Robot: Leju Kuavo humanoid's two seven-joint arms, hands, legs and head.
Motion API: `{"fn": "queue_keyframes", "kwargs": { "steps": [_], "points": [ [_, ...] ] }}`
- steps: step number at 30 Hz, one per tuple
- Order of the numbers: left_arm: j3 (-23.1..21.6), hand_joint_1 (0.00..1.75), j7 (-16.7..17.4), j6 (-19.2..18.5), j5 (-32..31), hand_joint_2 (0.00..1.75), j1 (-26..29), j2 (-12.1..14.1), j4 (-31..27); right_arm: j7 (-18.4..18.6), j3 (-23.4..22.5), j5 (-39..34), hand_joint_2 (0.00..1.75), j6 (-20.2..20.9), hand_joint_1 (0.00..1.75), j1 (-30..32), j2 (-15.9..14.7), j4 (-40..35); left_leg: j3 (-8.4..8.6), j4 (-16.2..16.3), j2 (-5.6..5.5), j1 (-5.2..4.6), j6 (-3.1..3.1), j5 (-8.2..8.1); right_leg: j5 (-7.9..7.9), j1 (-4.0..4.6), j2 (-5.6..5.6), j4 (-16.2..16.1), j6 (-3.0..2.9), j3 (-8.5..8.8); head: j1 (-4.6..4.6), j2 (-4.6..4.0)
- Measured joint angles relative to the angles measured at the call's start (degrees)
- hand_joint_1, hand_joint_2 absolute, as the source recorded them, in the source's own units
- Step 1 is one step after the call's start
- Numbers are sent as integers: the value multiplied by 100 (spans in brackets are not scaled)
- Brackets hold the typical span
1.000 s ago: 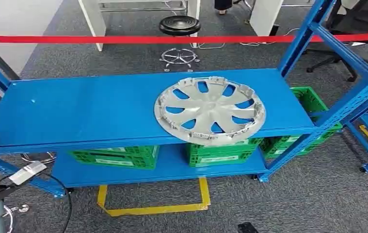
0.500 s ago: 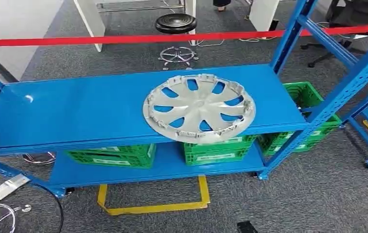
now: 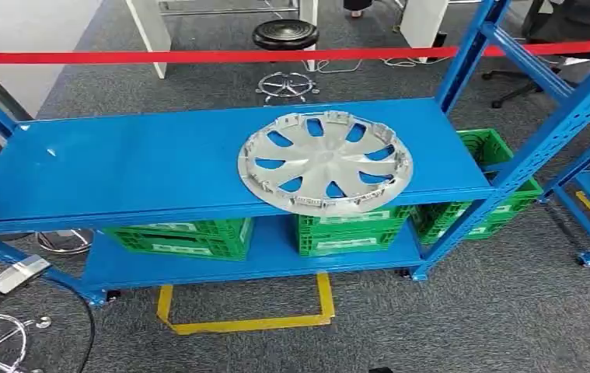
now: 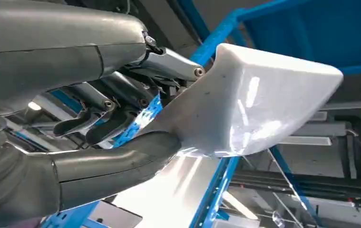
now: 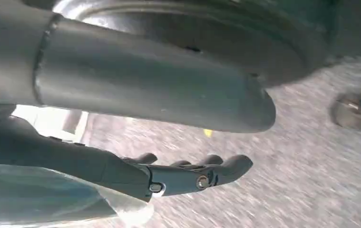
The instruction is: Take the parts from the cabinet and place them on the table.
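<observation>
Hubcap (image 3: pixel 325 162) lies flat on the top shelf (image 3: pixel 136 163) of the blue rack (image 3: pixel 509 101), toward its right half, its near edge reaching the shelf's front lip. It is silver, spoked, with clips standing around the rim.

Under that shelf, on the lower one, sit green crates (image 3: pixel 183 237): one at the left, one beneath the hubcap, and another at the right end by the rack's upright. Yellow tape (image 3: pixel 249 325) marks the grey carpet in front of the rack. A red ribbon (image 3: pixel 198 56) stretches across behind it, and past that stands a black stool (image 3: pixel 286 35) on a chrome base.

My left hand (image 4: pixel 121 123) holds a white part (image 4: pixel 259 111): my thumb presses under it and my darker fingers (image 4: pixel 97 118) curl over its near edge, with blue rack beams behind. The part is glossy, curved and wide.

My right hand (image 5: pixel 178 175) hangs over blurred grey carpet. Its fingers (image 5: pixel 226 168) lie stretched out and close together, with nothing between them that I can see. A pale green-grey rounded shape sits beside them at the frame's edge; I cannot tell what it is or whether I touch it.
</observation>
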Motion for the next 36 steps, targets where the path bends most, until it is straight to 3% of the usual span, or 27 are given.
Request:
{"fn": "queue_keyframes", "kwargs": {
  "steps": [2,3,4,5,7,8,9,10,11,13,14,15,16,18,19,20,22,23,24,25,26,29,30,32,34,35,36],
  "points": [
    [-15,175,20,0,-11,175,-12,0,9,22,-2,-4,0,7,0,0,0,0,-5,-4,0,0,10,9,7,2,1,-2,10,0,-2,0],
    [-129,175,138,-2,-63,175,-90,7,81,142,-22,-15,0,35,0,-4,0,2,-78,-58,30,51,100,104,-36,-10,7,9,51,-58,-15,0],
    [-275,175,253,0,-127,175,-177,9,149,255,-59,-48,0,50,0,-15,0,2,-176,-50,50,38,178,183,-405,-5,4,250,56,-209,13,0],
    [-670,175,642,0,-257,175,-316,94,369,495,-181,-177,0,100,0,-31,0,2,-531,-35,65,-23,239,451,-1166,20,5,1807,62,-589,17,0],
    [-824,175,730,0,-290,175,-357,127,448,509,-254,-214,0,100,0,-41,0,2,-675,-28,68,-58,237,561,-782,41,3,1441,7,-210,22,0],
    [-892,175,778,0,-299,175,-385,146,476,509,-280,-236,0,100,0,-50,0,2,-741,-26,68,-75,231,615,-594,67,6,921,-54,165,17,0],
    [-952,175,815,0,-314,175,-408,168,494,507,-291,-249,0,100,0,-63,0,0,-763,-19,67,-77,221,657,-570,99,10,391,-119,546,15,0],
    [-997,175,830,0,-321,175,-426,181,509,504,-293,-249,0,100,0,-77,0,-11,-793,-10,66,-107,190,691,-706,141,-1,-71,-181,877,20,0],
    [-1036,175,841,0,-323,175,-448,199,527,502,-297,-253,0,100,0,-85,0,-11,-809,-5,83,-105,167,751,-733,125,-6,-279,-157,994,2,0],
    [-1099,175,854,2,-334,175,-476,221,557,502,-310,-260,0,103,0,-85,4,-11,-847,-26,91,-75,110,859,-689,155,10,-260,-170,922,6,0],
    [-1110,175,856,2,-336,175,-478,234,570,502,-328,-260,0,103,0,-72,4,-9,-863,-28,88,-90,68,898,-612,132,3,-301,-221,808,13,0],
    [-1119,175,865,2,-336,175,-478,245,581,502,-350,-264,0,101,0,-80,9,-9,-900,31,77,-68,26,744,-545,101,-32,-310,-252,823,11,0],
    [-1143,175,881,2,-336,175,-489,260,588,502,-365,-264,0,96,0,-89,9,-9,-988,249,78,-60,-14,421,-492,100,-31,-308,-303,716,-2,0],
    [-1189,175,931,2,-336,175,-495,295,618,482,-391,-273,0,96,0,-94,9,-9,-1211,1080,77,-10,-80,-237,-351,100,-37,-299,-325,575,-7,0],
    [-1213,175,959,2,-341,175,-496,306,638,467,-396,-286,0,96,0,-91,9,-9,-1284,1506,78,11,-109,-439,-267,100,-36,-291,-316,474,-7,0],
    [-1243,175,1007,2,-341,175,-498,317,666,458,-402,-297,0,92,0,-87,9,-9,-1283,1770,78,36,-131,-437,-196,96,-37,-283,-298,370,-7,0],
    [-1322,175,1094,2,-356,175,-519,341,706,447,-428,-306,0,81,0,-89,9,-9,-992,1593,78,78,-170,2,-67,78,-45,-231,-253,151,-4,0],
    [-1362,175,1125,2,-356,175,-537,350,715,443,-430,-310,0,72,0,-91,9,-9,-716,1235,79,95,-186,203,-18,62,-47,-187,-232,47,-4,0],
    [-1396,175,1151,2,-356,175,-563,361,717,439,-433,-319,0,55,0,-97,9,-9,-347,720,79,119,-203,262,29,53,-45,-128,-199,-41,-9,0],
    [-1431,175,1178,2,-356,175,-596,369,719,419,-433,-323,0,35,0,-100,7,-13,13,182,73,125,-220,35,61,77,-34,-75,-157,-111,-15,0],
    [-1471,175,1202,2,-356,175,-615,371,721,406,-435,-328,0,26,0,-104,11,-13,168,-106,45,90,-125,-100,109,78,-28,-46,-122,-144,15,0],
    [-1528,175,1224,2,-354,175,-627,387,754,377,-437,-343,0,15,0,-95,11,-13,33,-59,58,43,42,-13,291,54,-32,-104,-5,-178,9,0],
    [-1545,175,1230,2,-354,175,-643,385,776,369,-441,-345,0,6,0,-83,9,-13,-57,-84,88,76,110,75,259,23,-22,-85,24,-210,2,0],
    [-1584,175,1243,0,-350,175,-669,398,804,364,-441,-345,0,0,0,-78,11,-11,-241,-79,104,59,211,226,-506,22,-9,426,51,-438,22,0],
    [-1615,175,1245,0,-338,175,-669,402,833,353,-441,-345,0,-2,0,-82,11,-11,-448,-64,99,36,226,394,-1098,26,-6,1340,66,-627,33,0],
    [-1619,175,1248,0,-338,175,-666,406,852,345,-444,-345,0,-2,0,-83,11,-11,-551,-58,99,22,227,468,-1144,26,-6,1673,65,-658,37,0],
    [-1619,175,1248,0,-338,175,-666,409,868,343,-444,-345,0,-2,0,-83,9,-11,-654,-54,99,8,221,542,-1003,27,-7,1806,55,-595,35,0]
  ]
}}
